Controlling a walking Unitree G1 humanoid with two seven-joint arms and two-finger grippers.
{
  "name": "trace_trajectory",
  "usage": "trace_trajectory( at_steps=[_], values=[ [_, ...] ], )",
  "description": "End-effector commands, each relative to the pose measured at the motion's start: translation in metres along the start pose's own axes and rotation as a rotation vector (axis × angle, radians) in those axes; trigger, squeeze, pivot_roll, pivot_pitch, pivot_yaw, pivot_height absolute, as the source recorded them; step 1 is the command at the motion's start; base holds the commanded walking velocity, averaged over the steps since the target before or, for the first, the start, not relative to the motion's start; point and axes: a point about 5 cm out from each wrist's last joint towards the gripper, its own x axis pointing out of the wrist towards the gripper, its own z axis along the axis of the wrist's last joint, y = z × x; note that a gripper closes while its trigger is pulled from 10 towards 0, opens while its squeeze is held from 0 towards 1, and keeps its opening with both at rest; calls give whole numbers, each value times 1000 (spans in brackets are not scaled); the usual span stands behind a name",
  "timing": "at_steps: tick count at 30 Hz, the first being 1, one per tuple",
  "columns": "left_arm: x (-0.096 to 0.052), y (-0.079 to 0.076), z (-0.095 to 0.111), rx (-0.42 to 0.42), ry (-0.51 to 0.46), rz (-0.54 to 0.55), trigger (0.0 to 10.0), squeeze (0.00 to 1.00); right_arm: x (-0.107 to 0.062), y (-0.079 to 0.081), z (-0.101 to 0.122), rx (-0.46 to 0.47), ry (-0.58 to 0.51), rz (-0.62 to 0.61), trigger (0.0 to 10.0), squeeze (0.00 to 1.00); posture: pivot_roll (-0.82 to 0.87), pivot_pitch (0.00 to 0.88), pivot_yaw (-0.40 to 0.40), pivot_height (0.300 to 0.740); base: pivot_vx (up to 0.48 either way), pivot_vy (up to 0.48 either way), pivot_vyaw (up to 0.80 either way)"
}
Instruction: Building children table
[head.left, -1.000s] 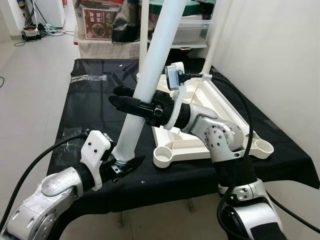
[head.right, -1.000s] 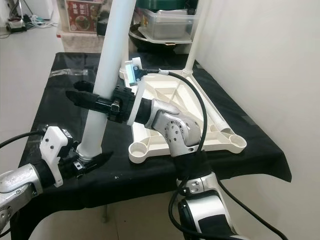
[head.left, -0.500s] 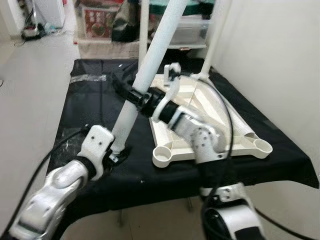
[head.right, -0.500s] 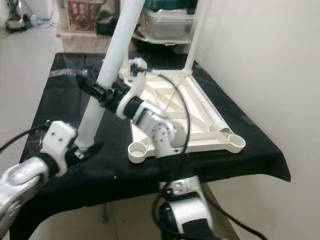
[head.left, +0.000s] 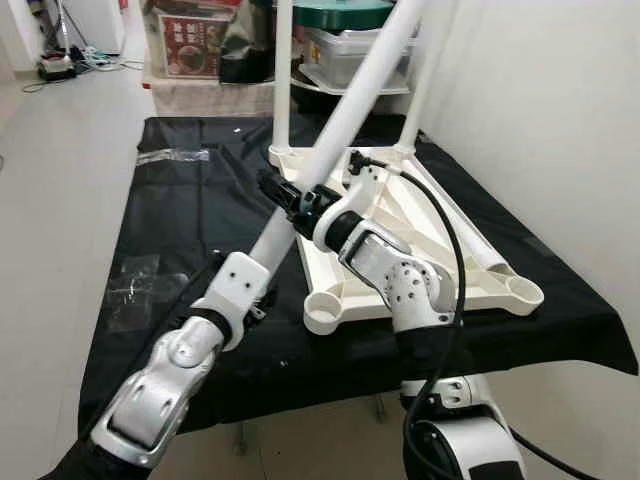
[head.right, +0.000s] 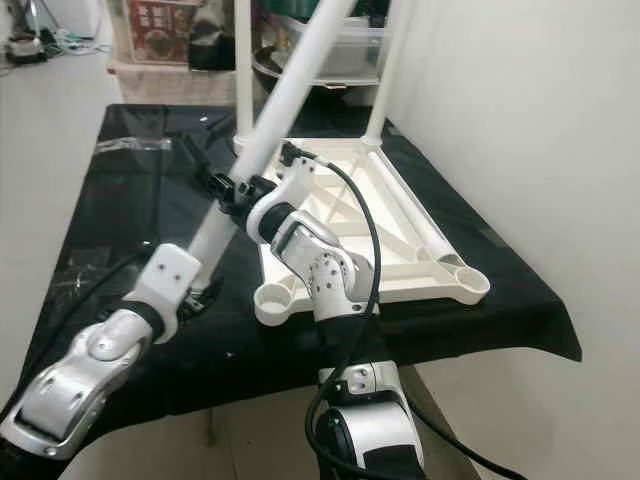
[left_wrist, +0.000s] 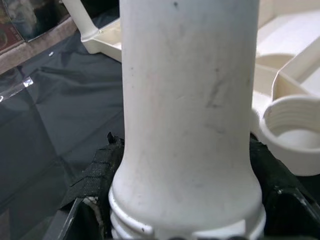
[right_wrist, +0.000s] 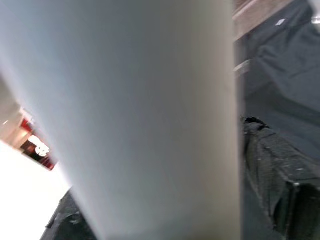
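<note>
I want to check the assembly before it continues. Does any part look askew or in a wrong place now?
Yes. The loose white leg leans steeply over the black cloth, held by the left gripper near its threaded end and the right gripper higher up. It is outside the empty corner socket of the upturned tabletop, while two fitted legs stand upright.

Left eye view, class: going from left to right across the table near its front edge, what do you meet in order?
Crumpled clear plastic wrap → left tool shut on the white leg's lower end → near-left socket of the tabletop → near-right socket.
</note>
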Motion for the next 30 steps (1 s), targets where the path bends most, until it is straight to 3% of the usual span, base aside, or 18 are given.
trace_trajectory(
  at_steps=[1, 2, 3, 10, 19, 20, 21, 22, 24, 30],
  values=[
    [5, -12, 5, 32, -10, -34, 10000, 0, 8, 24, -43, 190, 47, 35, 3490, 0, 97, 0, -95, 740, 0, 0, 0],
    [5, -12, 5, 32, -10, -34, 10000, 0, 8, 24, -43, 190, 47, 35, 3490, 0, 97, 0, -95, 740, 0, 0, 0],
    [7, -12, 6, 38, -10, -29, 10000, 0, 7, 24, -46, 207, 49, 26, 0, 0, 97, 0, -95, 740, 0, 0, 0],
    [14, -18, 11, 69, -16, -17, 10000, 0, 5, 15, -51, 274, 61, -49, 0, 0, 94, 0, -92, 740, 0, 0, 0],
    [12, -15, 7, 98, -32, 8, 10000, 0, 4, 18, -48, 300, 55, -38, 0, 0, 95, 0, -95, 740, 0, 0, 0],
    [11, -11, 6, 102, -35, 20, 10000, 200, 4, 18, -48, 295, 51, -37, 0, 0, 99, 0, -97, 740, 0, 0, 0],
    [11, -11, 6, 102, -35, 20, 10000, 200, 4, 18, -48, 295, 51, -37, 0, 0, 99, 0, -97, 740, 0, 0, 0],
    [9, -8, 6, 94, -43, 24, 10000, 1000, 4, 18, -47, 291, 47, -37, 0, 0, 102, 0, -98, 740, 0, 0, 0],
    [9, -8, 6, 94, -43, 24, 10000, 1000, 4, 18, -47, 291, 47, -37, 0, 0, 102, 0, -98, 740, 0, 0, 0],
    [2, 11, 5, 35, -48, 73, 10000, 1000, 5, 10, -37, 238, 12, -66, 0, 0, 111, 0, -100, 740, 0, 0, 0]
  ],
)
